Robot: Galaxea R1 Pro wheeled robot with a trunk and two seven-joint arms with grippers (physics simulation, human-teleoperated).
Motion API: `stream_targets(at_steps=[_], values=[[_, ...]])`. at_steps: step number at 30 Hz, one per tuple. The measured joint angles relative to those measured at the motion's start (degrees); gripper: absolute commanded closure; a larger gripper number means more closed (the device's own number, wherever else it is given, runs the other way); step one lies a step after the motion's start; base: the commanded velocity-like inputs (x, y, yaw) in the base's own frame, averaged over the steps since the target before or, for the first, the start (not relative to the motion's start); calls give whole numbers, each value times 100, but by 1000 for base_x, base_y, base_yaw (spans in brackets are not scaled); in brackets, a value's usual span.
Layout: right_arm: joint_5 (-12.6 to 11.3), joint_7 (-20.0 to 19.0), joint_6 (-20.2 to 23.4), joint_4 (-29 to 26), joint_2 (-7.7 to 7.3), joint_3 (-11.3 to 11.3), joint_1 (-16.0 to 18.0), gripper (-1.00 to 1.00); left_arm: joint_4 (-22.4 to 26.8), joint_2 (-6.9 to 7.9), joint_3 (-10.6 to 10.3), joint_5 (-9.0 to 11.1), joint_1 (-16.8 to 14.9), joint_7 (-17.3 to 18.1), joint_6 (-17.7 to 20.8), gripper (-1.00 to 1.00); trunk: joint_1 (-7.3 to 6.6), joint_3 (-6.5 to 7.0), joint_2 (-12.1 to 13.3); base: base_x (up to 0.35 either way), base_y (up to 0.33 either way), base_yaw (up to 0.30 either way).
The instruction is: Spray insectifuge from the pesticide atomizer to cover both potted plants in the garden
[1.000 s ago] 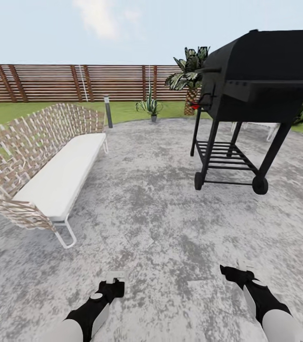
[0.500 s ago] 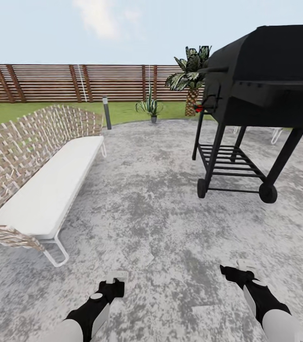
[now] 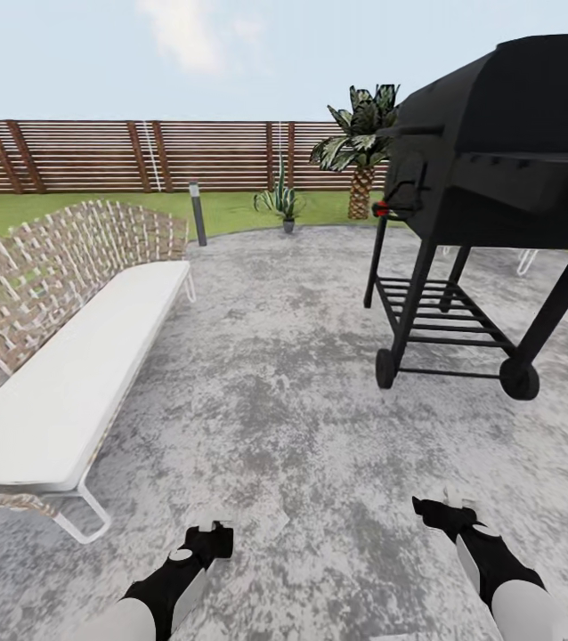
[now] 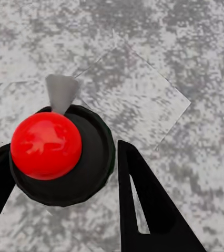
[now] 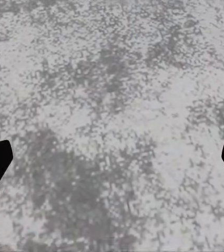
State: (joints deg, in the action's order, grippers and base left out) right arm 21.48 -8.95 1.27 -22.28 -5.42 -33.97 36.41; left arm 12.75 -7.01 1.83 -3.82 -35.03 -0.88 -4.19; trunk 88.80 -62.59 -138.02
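While I look over the mottled grey paved patch (image 3: 284,374), my left gripper (image 3: 215,538) at lower left pinches a small black-and-red sprayer with a grey nozzle (image 4: 57,149), which I judge to be the pesticide atomizer. My right gripper (image 3: 434,512) at lower right hangs spread wide, holding nothing. Pickup looks done; spraying is left. A low potted rosette plant is recognisable at upper centre, with a black wheeled barbecue grill (image 3: 489,178) at upper right and the brown slatted wooden fence (image 3: 124,156) across the upper frame.

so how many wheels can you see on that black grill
2: one wheel at the near left leg, one at the near right leg. Far legs may hide more.
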Motion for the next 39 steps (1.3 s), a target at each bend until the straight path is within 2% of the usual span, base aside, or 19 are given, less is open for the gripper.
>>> stream_targets(at_steps=[27,39], values=[[3,0,0,-4,2,0,0,-100,1,0,0,0,-2,0,0,100,0,0,0,338,1,0],[12,0,0,1,2,3,0,-100,2,-1,0,0,0,0,0,100,0,0,0,338,96,0]])
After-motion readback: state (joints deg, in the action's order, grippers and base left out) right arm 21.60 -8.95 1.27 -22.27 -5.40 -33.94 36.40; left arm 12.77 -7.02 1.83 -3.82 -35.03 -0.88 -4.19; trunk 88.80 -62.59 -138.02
